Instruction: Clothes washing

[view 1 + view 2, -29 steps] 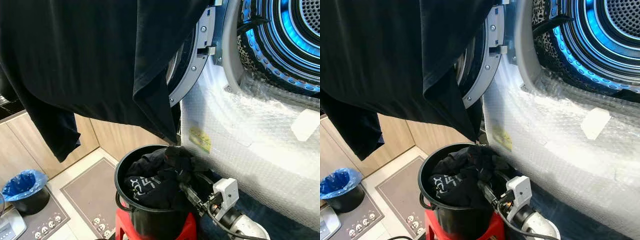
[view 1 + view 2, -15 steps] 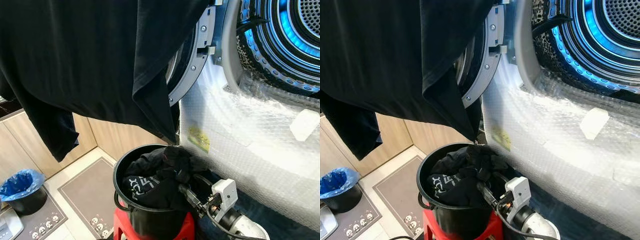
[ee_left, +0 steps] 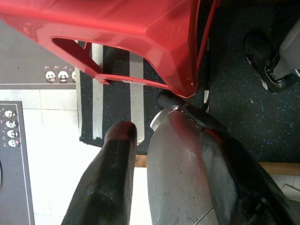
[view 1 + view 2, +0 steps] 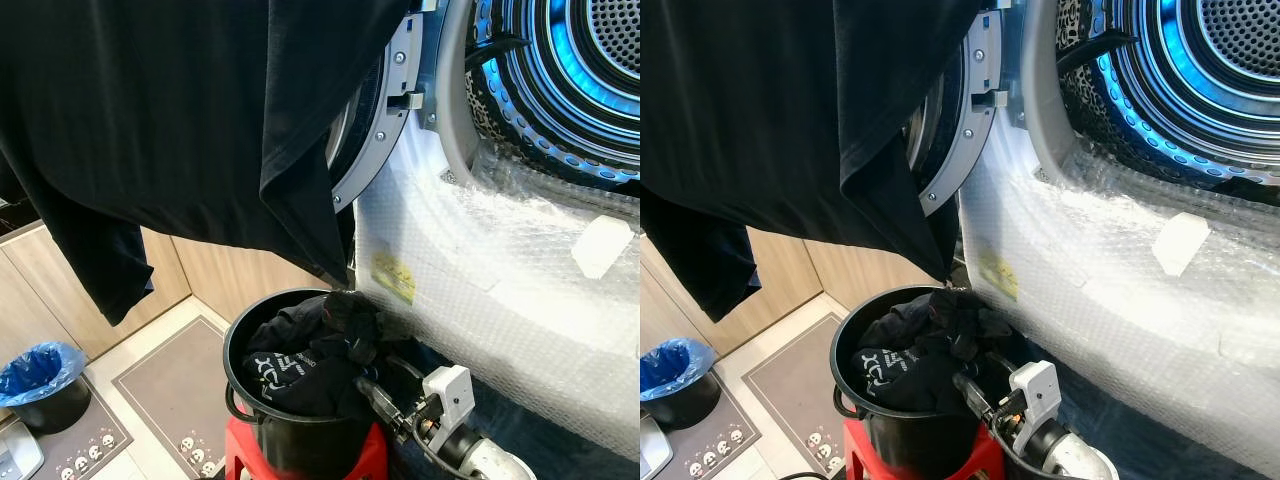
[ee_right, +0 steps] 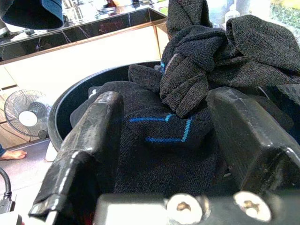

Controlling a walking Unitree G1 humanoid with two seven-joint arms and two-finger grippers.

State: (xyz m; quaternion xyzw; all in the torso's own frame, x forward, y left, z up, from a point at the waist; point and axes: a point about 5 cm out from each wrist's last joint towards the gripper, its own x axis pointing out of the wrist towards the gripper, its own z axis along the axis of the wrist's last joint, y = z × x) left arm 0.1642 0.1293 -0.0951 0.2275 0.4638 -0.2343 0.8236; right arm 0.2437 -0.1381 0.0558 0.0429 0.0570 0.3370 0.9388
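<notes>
Bubble-wrapped washer stands open at right; the right gripper, fingers spread and empty, sits against dark clothes in the near bucket (push deeper, then close).

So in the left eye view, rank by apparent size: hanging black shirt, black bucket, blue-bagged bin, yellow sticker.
1. Hanging black shirt, though it hangs nearest the camera.
2. Black bucket.
3. Blue-bagged bin, farther off and partly cropped.
4. Yellow sticker.

Red stool mostly hidden under bucket; drum cropped
</notes>
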